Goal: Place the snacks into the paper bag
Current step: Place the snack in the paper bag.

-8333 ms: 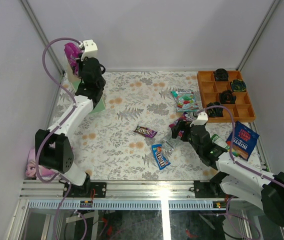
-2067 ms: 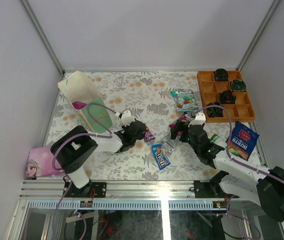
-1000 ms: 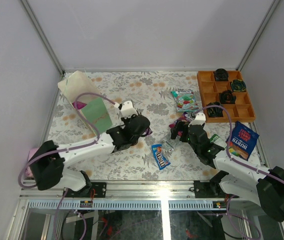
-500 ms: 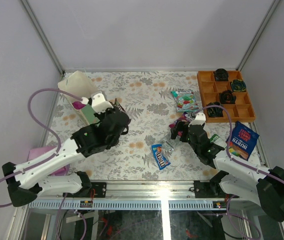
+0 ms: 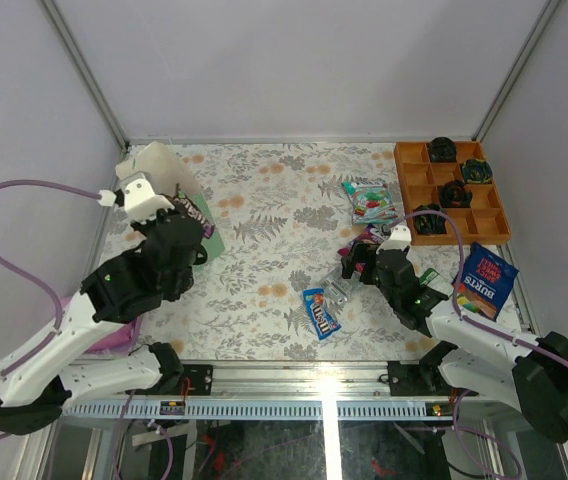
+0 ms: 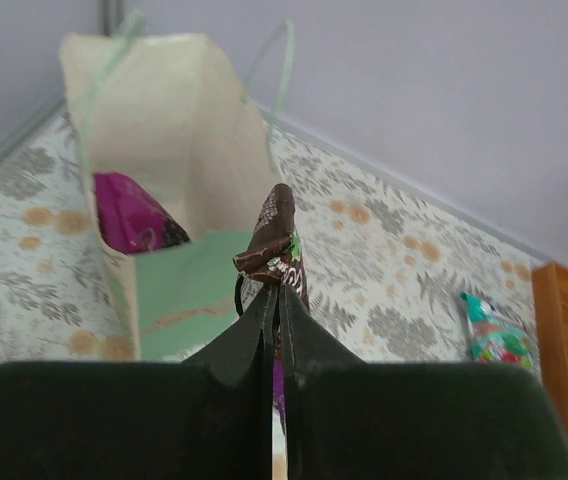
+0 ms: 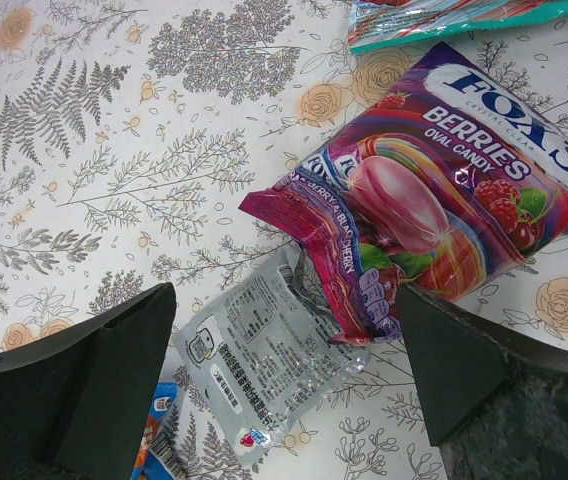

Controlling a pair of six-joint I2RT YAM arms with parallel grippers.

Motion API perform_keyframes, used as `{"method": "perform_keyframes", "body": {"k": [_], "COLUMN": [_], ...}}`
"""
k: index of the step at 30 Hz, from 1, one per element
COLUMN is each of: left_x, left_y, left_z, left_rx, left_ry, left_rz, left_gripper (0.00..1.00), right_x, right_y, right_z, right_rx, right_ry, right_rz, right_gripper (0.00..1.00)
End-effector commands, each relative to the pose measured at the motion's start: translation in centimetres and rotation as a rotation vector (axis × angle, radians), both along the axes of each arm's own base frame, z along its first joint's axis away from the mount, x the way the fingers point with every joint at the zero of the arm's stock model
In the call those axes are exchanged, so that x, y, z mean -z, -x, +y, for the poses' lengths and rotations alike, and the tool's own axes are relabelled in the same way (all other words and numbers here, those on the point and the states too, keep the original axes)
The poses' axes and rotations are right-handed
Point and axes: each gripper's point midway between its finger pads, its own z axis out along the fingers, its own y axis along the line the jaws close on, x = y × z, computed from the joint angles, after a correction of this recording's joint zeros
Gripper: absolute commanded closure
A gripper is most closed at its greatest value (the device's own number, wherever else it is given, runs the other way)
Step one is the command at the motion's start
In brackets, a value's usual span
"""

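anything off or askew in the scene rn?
Nothing spilled or damaged. Only oddity: the left gripper pinches the dark candy bar by one end, so it sticks up crumpled, close to the paper bag. On the right, the purple Fox's bag overlaps the silver wrapper.

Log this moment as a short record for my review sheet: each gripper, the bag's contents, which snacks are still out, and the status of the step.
left gripper: shut on dark candy bar, held up close to the bag's open mouth
right gripper: open, low over purple FOX'S packet and silver wrapper, holding nothing
paper bag: standing, open, magenta bag inside
snacks out: blue candy packet, green-red sweets bag, BURTS crisp bag
step: bar not yet in bag
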Motion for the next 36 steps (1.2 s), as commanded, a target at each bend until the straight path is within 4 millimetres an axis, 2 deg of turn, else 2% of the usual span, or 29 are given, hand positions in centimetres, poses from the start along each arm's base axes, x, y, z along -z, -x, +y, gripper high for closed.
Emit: {"method": "perform_keyframes", "body": {"k": [1, 6, 17, 25, 29, 30, 31, 34, 36], "left_x": [-2.8, -3.6, -4.7, -2.7, -0.3, 0.4, 1.0, 1.8, 1.9], "left_y": [-0.4, -1.9, -7.6, -11.7, -12.6, -12.6, -12.5, -12.1, -11.7], "left_z": [2.6, 4.1, 7.6, 9.8, 9.6, 9.5, 9.4, 9.2, 9.2], "left_rx": [-0.063, -0.096, -0.177, -0.196, -0.191, -0.187, -0.182, -0.164, -0.16], "left_ry": [-0.033, -0.081, -0.109, -0.106, -0.109, -0.104, -0.102, -0.088, -0.081], "left_rz": [-0.038, -0.022, 0.005, 0.072, 0.119, 0.126, 0.131, 0.124, 0.119], "left_gripper": [1.0, 1.0, 1.0, 1.0, 0.99, 0.97, 0.89, 0.86, 0.75], "right_x": [-1.8, -1.8, -1.6, -1.6, -1.6, -1.6, -1.6, -1.6, -1.6], "right_y": [-0.8, -0.8, -0.8, -0.8, -0.9, -0.9, -0.9, -0.8, -0.8], "right_z": [0.8, 0.8, 0.9, 0.8, 0.8, 0.8, 0.8, 0.7, 0.8], "right_rx": [-0.002, -0.002, -0.005, 0.0, -0.001, -0.001, -0.001, 0.001, 0.0], "right_ry": [-0.036, -0.037, -0.034, -0.033, -0.031, -0.032, -0.031, -0.032, -0.034], "right_rz": [-0.056, -0.056, -0.05, -0.052, -0.049, -0.05, -0.051, -0.052, -0.052], "right_gripper": [0.01, 0.01, 0.01, 0.01, 0.01, 0.01, 0.01, 0.01, 0.01]}}
